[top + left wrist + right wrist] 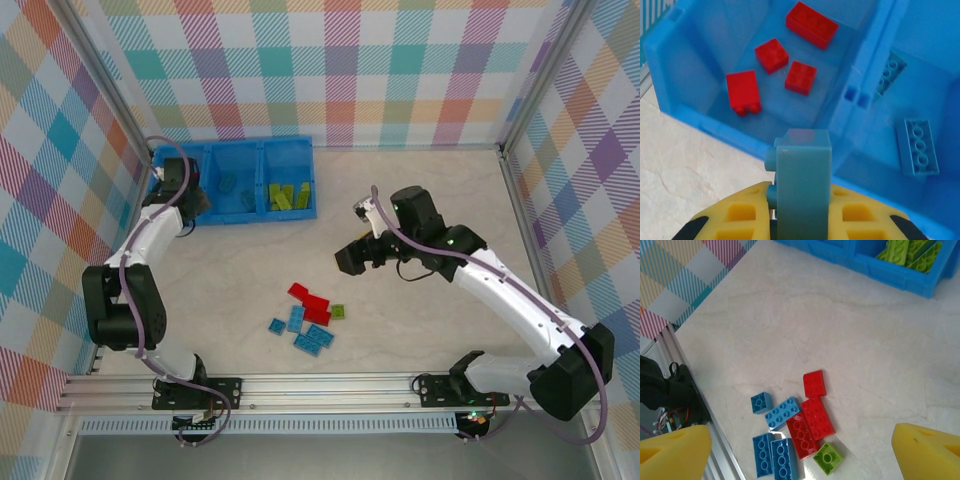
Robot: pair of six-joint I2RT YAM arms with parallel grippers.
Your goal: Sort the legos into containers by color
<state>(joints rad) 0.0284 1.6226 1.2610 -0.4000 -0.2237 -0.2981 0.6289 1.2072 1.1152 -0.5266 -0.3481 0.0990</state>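
Clamped tight in left claw: one light blue lego, over the containers' near wall, by a divider. Four red legos in end bin, two blue legos next door. Right claw spread wide above desk. Below it, bunched together: three red, four blue, one green.

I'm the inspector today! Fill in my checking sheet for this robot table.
Surface: pale marbled table.
Job's things: tray of three bins, holding red bricks, blue bricks and green bricks, one colour each; loose pile of mixed bricks on the table.
Clutter: nothing seen.
Grippers: left gripper shut on a light blue brick above the tray; right gripper open above the pile.
Cables: purple cable along each arm.
Surroundings: checked walls, metal rail.
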